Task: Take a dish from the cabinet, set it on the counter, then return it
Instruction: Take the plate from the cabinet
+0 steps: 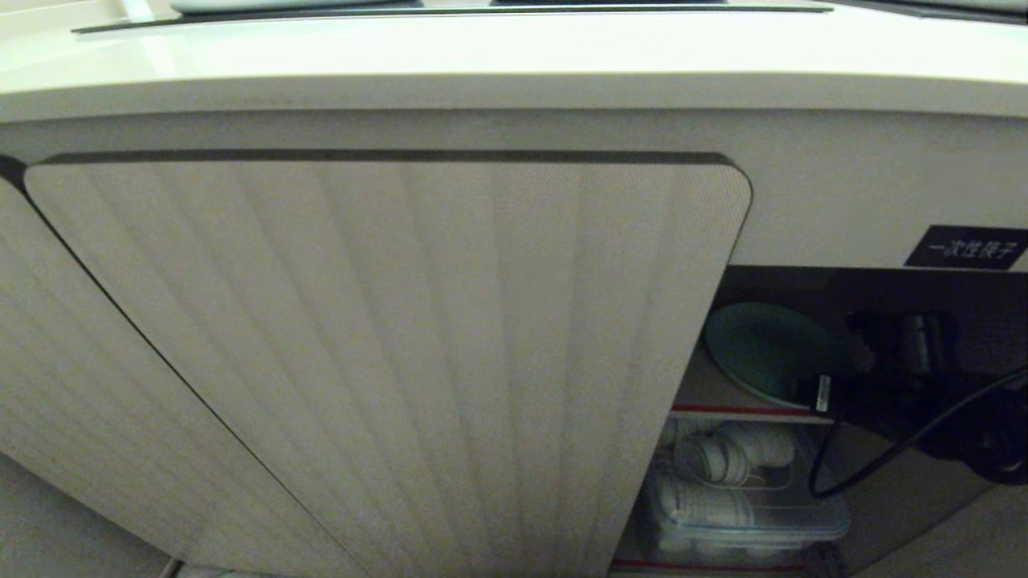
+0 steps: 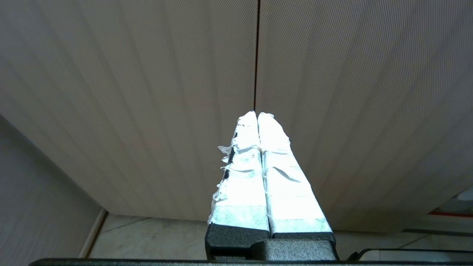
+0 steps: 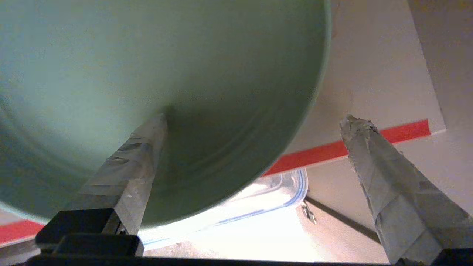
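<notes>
While the right gripper (image 3: pixel 255 122) stands wide open, holding nothing, you should pinch the stiff, slippery dish (image 3: pixel 147 74) at its near rim.

- Head view was dim inside the cabinet (image 1: pixel 803 281) — deep shadow there.
- Glare bleached the left gripper (image 2: pixel 257 114) tape.
- Dish (image 3: pixel 147 74) looked softly blurred.

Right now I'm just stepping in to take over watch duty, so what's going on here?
The robot's right gripper is reaching into the open cabinet, jaws spread wide at the mint-green dish on the red-edged shelf. One finger lies over the dish, the other beside it; nothing is gripped yet. The left gripper is shut, parked facing the closed doors. The counter runs above.
</notes>
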Controlling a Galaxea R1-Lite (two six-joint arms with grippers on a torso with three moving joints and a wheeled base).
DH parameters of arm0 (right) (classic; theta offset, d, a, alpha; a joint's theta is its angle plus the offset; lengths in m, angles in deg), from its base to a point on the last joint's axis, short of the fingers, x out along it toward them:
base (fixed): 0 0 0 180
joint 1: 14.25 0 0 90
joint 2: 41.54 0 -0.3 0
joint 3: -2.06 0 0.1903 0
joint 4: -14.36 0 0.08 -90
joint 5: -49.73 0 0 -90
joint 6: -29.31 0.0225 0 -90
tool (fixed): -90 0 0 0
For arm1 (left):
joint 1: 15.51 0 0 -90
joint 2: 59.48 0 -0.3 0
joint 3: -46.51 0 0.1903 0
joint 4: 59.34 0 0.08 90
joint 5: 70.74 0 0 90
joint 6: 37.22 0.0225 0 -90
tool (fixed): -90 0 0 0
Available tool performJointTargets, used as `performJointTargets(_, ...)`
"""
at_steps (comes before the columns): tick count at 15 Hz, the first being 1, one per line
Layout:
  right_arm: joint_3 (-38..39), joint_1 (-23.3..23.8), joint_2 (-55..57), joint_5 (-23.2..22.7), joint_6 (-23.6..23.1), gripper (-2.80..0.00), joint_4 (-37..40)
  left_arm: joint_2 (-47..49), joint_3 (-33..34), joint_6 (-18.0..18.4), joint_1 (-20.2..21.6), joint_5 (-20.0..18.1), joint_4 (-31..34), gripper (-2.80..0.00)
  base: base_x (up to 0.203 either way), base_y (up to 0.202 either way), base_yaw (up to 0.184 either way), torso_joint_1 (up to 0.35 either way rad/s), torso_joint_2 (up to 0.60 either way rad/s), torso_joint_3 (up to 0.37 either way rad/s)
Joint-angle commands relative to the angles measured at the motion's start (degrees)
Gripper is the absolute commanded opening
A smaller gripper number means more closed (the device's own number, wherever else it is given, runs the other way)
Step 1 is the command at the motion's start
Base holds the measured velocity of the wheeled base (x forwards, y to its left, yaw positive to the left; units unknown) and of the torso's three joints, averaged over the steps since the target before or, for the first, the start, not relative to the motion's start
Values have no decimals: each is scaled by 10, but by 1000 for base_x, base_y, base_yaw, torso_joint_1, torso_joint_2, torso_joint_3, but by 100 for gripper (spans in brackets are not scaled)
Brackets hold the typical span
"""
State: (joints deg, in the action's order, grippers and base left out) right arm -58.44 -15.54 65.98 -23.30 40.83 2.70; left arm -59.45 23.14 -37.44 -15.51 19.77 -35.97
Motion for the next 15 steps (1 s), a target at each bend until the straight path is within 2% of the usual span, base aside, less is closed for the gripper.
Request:
performJointTargets(1, -3, 0, 1, -1, 1, 0, 0, 0, 0, 0, 0, 1, 0, -280, 0, 0, 0, 0, 0, 0)
performJointTargets(15, -14, 0, 1, -3, 1, 0, 13, 0, 0, 0, 0, 1, 0, -280, 0, 0, 0, 0, 0, 0)
